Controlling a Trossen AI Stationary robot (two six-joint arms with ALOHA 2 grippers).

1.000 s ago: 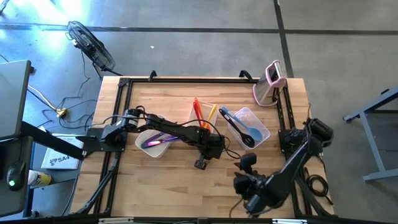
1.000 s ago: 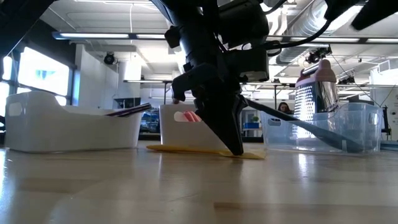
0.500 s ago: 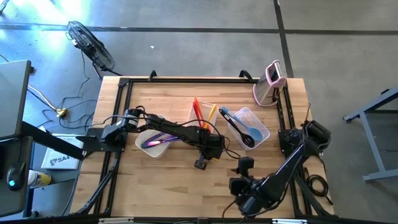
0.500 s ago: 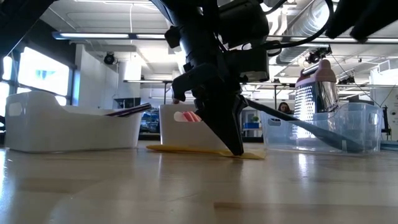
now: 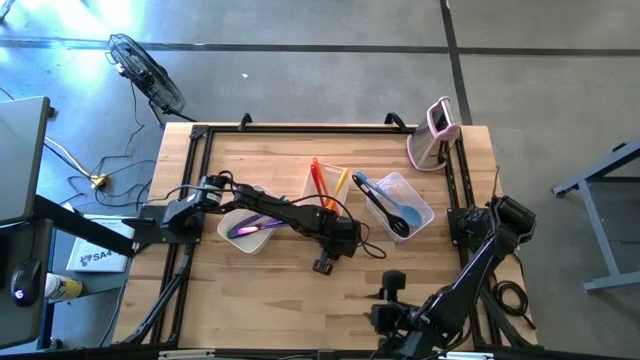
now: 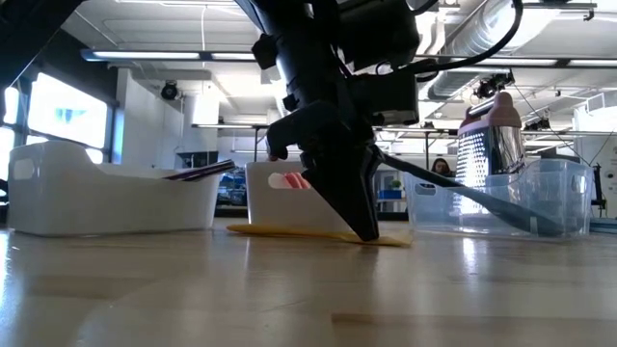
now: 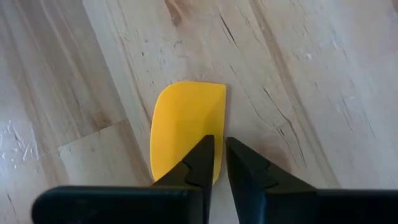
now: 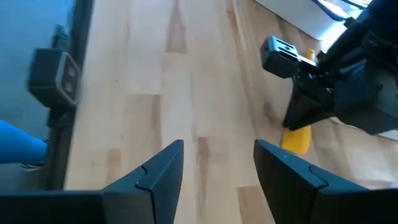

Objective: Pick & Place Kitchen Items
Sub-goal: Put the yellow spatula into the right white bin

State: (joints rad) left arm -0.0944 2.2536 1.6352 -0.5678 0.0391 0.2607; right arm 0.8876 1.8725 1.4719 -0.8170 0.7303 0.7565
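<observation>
A yellow spatula (image 7: 185, 127) lies flat on the wood table; it also shows in the low view (image 6: 289, 230) and the right wrist view (image 8: 297, 140). My left gripper (image 7: 220, 149) stands over it mid-table (image 5: 335, 245), fingers pointing down and closed to a narrow gap. My right gripper (image 8: 217, 165) is open and empty, near the table's near edge (image 5: 392, 285). Other utensils lie in two white tubs and a clear one: purple ones (image 5: 255, 222), red and yellow ones (image 5: 325, 180), and blue and black ones (image 5: 395, 208). My left gripper comes at the yellow spatula from above, pointing down, with its fingertips (image 6: 366, 229) on it. They meet the blade at one long edge, near the blade's end (image 7: 214, 134). The fingers hide the contact itself. The spatula lies flat on the table.
The left tub (image 5: 235, 235), middle tub (image 5: 312, 192) and right tub (image 5: 425, 212) stand in a row across the table's middle. A pink-and-white upright gadget (image 5: 435, 135) stands at the far right corner. Bare wood lies along the near side.
My right gripper has drawn back toward the table's near edge and stays open. My left gripper and the yellow spatula have kept still.
</observation>
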